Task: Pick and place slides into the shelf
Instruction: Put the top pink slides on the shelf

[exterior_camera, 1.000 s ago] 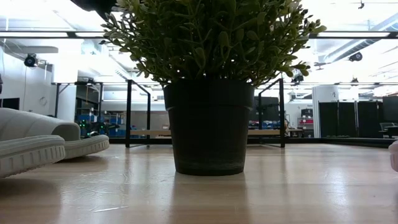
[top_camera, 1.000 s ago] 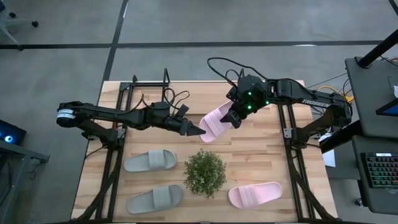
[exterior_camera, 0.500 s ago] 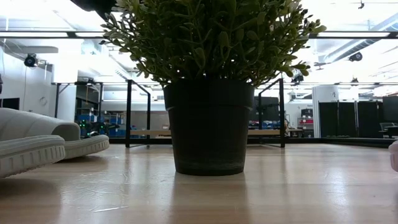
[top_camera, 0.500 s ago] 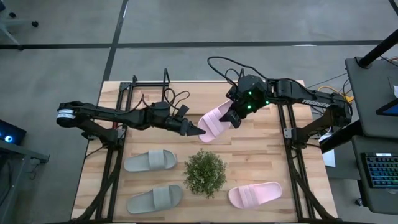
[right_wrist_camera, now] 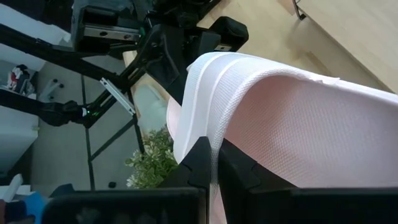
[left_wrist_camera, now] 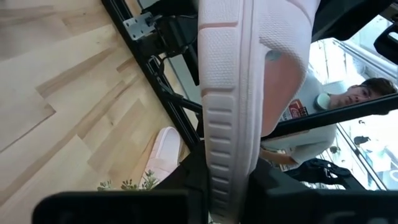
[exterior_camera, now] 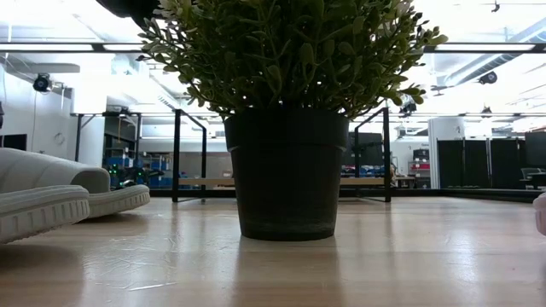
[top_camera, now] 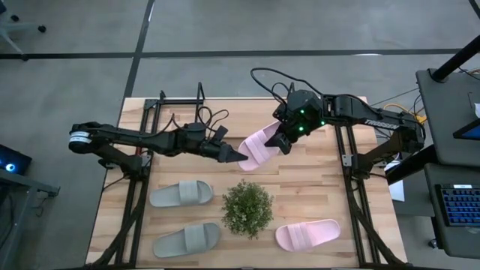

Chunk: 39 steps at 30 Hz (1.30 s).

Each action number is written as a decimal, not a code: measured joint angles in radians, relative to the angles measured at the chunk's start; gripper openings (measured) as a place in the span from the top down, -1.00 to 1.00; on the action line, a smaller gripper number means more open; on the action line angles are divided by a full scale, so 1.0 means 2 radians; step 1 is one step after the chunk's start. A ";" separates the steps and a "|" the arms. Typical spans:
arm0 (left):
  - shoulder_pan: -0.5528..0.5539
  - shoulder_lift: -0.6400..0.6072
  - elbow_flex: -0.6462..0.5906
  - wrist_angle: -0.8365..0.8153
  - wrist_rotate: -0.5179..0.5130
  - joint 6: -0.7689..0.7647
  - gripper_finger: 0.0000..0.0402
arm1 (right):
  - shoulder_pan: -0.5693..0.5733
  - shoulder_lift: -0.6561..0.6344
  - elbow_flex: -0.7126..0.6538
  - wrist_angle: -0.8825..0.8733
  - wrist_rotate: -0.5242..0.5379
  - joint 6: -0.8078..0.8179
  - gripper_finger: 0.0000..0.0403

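Note:
A pale pink slide hangs tilted above the middle of the table, between my two grippers. My right gripper is shut on it from the far right. My left gripper is shut on its lower near-left end. A second pink slide lies flat on the table at the near right. Two grey slides lie flat at the near left. The shelf stands at the far middle, its black uprights showing in the low view. My left gripper pinches the slide's sole edge at its lower end between its two fingers, coming level from the table's left. That end is clear of the table. My right gripper pinches the rim of the slide's wide strap between its two fingers, slanting down from the far right. The slide hangs tilted, lifted clear.
A bushy green plant in a dark pot stands near the table's middle, just in front of the held slide. Black frame rails run along both sides of the table. A person shows beyond the table in the left wrist view.

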 joint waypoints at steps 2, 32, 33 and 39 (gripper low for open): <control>0.000 0.000 0.000 0.000 -0.005 0.000 0.88 | 0.000 0.000 0.000 0.000 0.001 -0.003 0.94; 0.001 -0.003 -0.007 0.002 -0.069 -0.026 0.90 | -0.049 -0.014 0.000 0.025 -0.014 -0.047 0.76; 0.001 -0.003 -0.007 0.002 -0.069 -0.026 0.90 | -0.050 -0.014 0.000 0.024 -0.014 -0.048 0.71; 0.000 -0.004 -0.007 0.003 -0.082 -0.027 0.90 | -0.055 -0.014 0.000 0.025 -0.014 -0.050 0.44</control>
